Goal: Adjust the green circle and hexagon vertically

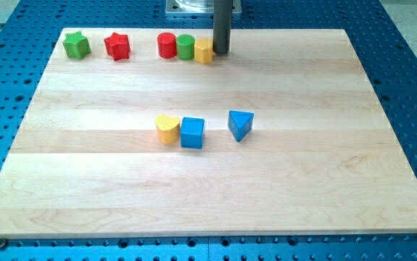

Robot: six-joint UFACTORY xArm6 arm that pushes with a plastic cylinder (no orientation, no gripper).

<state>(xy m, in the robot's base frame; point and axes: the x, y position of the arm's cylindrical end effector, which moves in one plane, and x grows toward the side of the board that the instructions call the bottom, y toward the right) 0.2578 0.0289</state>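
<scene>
Green circle (186, 46) and yellow hexagon (204, 51) sit touching at worktop (85, 181) twelve o'clock; our tip (220, 51) touches the hexagon's three o'clock side. No jaws fitted. Next, we judge: push downward.

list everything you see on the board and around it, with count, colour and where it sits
star: 1, green, top left corner
star: 1, red, right of the green star
cylinder: 1, red, top edge
green circle: 1, green, between red cylinder and hexagon
hexagon: 1, yellow, right of green circle
heart: 1, yellow, board's middle
cube: 1, blue, touching the heart's right
triangle: 1, blue, right of cube, apart
board: 1, pale wood
table: 1, blue, perforated
my tip: 1, dark rod, against the hexagon's right side
</scene>
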